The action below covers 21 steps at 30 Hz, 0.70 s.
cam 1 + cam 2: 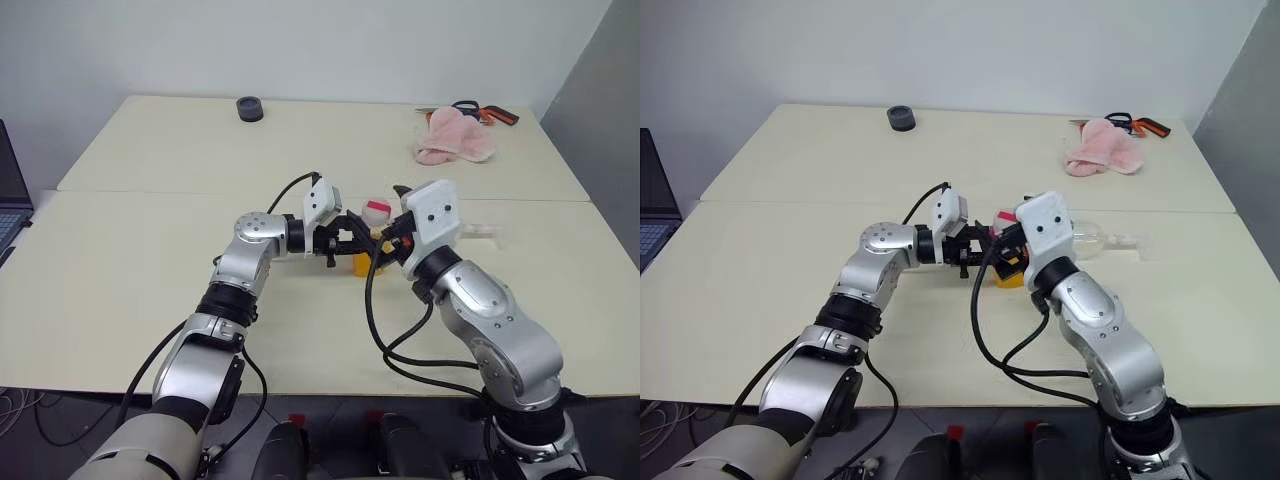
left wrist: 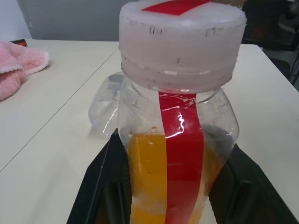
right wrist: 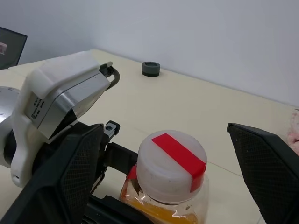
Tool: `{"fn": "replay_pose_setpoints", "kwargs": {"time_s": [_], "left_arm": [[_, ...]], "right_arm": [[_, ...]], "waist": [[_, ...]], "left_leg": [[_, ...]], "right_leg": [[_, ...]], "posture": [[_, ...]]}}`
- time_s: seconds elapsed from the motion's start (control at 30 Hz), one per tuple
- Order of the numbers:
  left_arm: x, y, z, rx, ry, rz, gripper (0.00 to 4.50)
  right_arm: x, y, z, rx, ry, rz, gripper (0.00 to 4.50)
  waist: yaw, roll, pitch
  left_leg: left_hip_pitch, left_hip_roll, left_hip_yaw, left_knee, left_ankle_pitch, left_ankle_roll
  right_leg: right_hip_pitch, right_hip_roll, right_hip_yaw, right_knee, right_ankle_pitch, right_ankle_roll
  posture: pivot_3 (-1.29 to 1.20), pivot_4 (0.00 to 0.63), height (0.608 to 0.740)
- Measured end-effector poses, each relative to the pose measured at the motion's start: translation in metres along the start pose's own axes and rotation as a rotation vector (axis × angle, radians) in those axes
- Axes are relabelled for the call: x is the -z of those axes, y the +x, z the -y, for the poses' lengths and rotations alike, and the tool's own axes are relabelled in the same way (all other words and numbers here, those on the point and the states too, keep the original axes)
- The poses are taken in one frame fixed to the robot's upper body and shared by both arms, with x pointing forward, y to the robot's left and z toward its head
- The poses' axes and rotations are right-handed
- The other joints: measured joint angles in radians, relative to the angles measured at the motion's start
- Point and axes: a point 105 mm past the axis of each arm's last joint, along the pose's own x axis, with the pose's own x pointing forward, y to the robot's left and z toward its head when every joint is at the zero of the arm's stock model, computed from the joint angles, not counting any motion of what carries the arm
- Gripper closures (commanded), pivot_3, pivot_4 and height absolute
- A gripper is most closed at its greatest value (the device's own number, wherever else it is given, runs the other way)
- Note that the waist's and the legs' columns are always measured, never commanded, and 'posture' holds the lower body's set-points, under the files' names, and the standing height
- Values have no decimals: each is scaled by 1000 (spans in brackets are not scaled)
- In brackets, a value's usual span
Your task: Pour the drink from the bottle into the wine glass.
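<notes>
In the left eye view, the small clear plastic bottle with white cap, part-filled with orange-yellow drink, is gripped upright by the left jaws above the cream bench. In the right wrist view, the right jaws are spread wide either side of the cap. In the right eye view, the clear wine glass is seen lying just beyond the right jaws.

Bottle upright near table centre, white cap w/ red band on, approx half full of orange drink. Wine glass on its side to the right.
</notes>
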Motion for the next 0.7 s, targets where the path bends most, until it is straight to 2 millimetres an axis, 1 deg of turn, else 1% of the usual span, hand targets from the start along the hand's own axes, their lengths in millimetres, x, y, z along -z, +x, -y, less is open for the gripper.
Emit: {"fn": "replay_pose_setpoints", "kwargs": {"time_s": [0.13, 0.2, 0.23, 0.3, 0.33, 0.43, 0.63, 0.7], "left_arm": [[0, 0, 0, -1, 8, 2, 2812], [0, 0, 0, -1, 8, 2, 2812], [0, 0, 0, -1, 8, 2, 2812], [0, 0, 0, -1, 8, 2, 2812], [0, 0, 0, -1, 8, 2, 2812], [0, -1, 0, -2, 9, 1, 2812], [-1, -2, -1, -2, 14, 1, 2812], [-1, -3, -1, 2, 17, -2, 2812]], "right_arm": [[5, 3, 0, 8, 7, -18, 0], [7, 5, -1, 12, 15, -21, 367], [6, 5, -1, 16, 15, -17, 619], [6, 6, -1, 19, 16, -10, 1265], [5, 6, -1, 18, 17, -5, 1679], [4, 6, 0, 20, 17, 2, 2692], [5, 7, -2, -9, 12, 19, 2693], [6, 7, -2, -52, -6, 29, 2693]], "waist": [[0, 0, 0], [0, 0, 0], [0, 0, 0], [0, 0, 0], [0, 0, 0], [0, 0, 0], [-1, 0, 0], [-1, 0, 0]], "left_leg": [[0, 0, 0, 0, 0, 0], [0, 0, 0, 0, 0, 0], [0, 0, 0, 0, 0, 0], [0, 0, 0, 0, 0, 0], [0, 0, 0, 0, 0, 0], [0, 0, 0, 0, 0, 0], [0, 0, 0, 0, 0, 0], [0, 0, 0, 0, 0, 0]], "right_leg": [[0, 0, 0, 0, 0, 0], [0, 0, 0, 0, 0, 0], [0, 0, 0, 0, 0, 0], [0, 0, 0, 0, 0, 0], [0, 0, 0, 0, 0, 0], [0, 0, 0, 0, 0, 0], [0, 0, 0, 0, 0, 0], [0, 0, 0, 0, 0, 0]], "posture": [[0, 150, 740], [0, 150, 740], [0, 150, 740], [0, 150, 740], [0, 150, 740], [0, 150, 740], [0, 150, 740], [0, 150, 740]]}}
